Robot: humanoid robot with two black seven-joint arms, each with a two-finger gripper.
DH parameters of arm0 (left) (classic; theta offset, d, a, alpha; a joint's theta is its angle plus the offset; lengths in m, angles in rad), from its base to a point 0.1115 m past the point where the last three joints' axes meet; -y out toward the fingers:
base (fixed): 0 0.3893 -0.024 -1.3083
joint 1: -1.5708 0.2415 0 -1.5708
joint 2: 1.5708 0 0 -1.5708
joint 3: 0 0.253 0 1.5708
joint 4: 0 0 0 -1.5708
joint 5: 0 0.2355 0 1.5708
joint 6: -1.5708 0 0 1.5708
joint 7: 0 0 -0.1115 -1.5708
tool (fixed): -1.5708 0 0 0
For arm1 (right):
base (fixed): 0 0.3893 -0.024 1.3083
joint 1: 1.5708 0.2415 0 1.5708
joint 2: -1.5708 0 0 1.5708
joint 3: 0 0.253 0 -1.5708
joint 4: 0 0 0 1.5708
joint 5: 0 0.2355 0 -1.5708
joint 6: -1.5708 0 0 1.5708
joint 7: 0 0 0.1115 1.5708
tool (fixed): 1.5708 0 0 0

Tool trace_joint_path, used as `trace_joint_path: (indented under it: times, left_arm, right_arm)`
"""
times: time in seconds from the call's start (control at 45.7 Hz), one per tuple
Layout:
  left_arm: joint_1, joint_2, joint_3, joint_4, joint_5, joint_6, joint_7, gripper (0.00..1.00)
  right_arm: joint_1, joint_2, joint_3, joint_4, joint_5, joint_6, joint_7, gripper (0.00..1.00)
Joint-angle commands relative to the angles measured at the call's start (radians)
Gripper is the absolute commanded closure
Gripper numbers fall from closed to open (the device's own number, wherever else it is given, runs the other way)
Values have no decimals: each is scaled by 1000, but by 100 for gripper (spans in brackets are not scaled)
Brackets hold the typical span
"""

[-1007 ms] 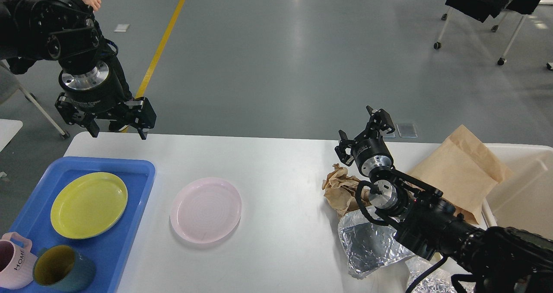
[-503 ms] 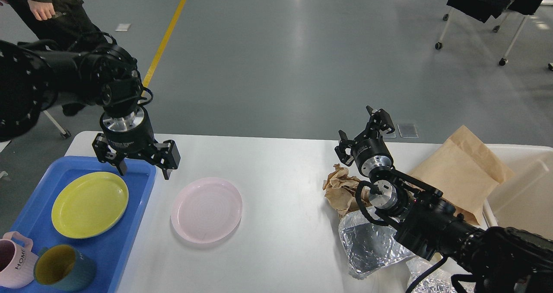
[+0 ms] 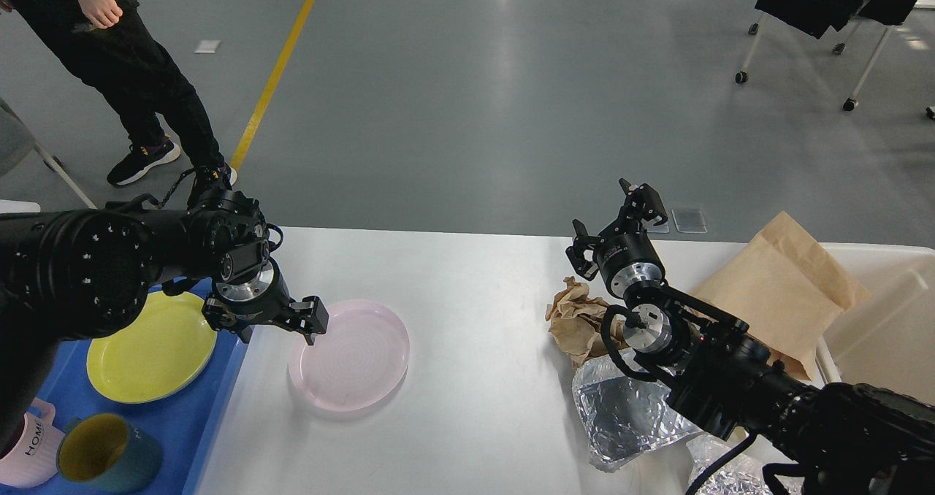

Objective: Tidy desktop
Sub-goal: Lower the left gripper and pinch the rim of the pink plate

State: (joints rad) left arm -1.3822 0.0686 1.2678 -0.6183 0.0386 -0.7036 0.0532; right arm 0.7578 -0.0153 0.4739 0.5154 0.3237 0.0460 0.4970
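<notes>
The white desktop [image 3: 467,290] spans the view. A pink plate [image 3: 350,367] lies on it left of centre. My left gripper [image 3: 276,333] is open and low over the plate's left rim, one finger over the plate and the other at the blue tray's edge. My right gripper [image 3: 615,219] is open and raised at the table's far right side, holding nothing. Below it lie crumpled brown paper [image 3: 577,320], crumpled foil [image 3: 628,411] and a flat brown paper bag [image 3: 781,290].
A blue tray [image 3: 190,422] at the left holds a yellow plate [image 3: 150,349], a pink mug [image 3: 29,451] and a teal mug [image 3: 106,455]. A cream bin [image 3: 887,320] stands at the right edge. A person's legs [image 3: 139,93] stand beyond the table's far left corner.
My left arm has come down and to the right, from above the table's far left corner to the pink plate's left rim. The right arm has not moved. The person has stepped back.
</notes>
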Motion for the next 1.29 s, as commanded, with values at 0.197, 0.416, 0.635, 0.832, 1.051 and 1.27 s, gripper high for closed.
trace_joint_path:
  times: [0.197, 0.416, 0.635, 0.832, 1.051, 1.27]
  left_arm:
    - [97, -26, -30, 89, 3, 42, 0, 4]
    - [140, -27, -33, 127, 3, 59, 0, 4]
    - [163, -27, -33, 132, 3, 107, 0, 4]
    - [178, -27, -57, 132, 3, 141, 0, 4]
    - [187, -27, -64, 132, 3, 147, -1, 10]
    - [189, -27, -74, 130, 4, 131, 0, 25]
  right_arm:
    - [0, 0, -1, 0, 0, 0, 0, 0]
    - [0, 0, 0, 0, 0, 0, 0, 0]
    - [0, 0, 0, 0, 0, 0, 0, 0]
    - [0, 0, 0, 0, 0, 0, 0, 0]
    - [0, 0, 0, 0, 0, 0, 0, 0]
    - [0, 0, 0, 0, 0, 0, 0, 0]
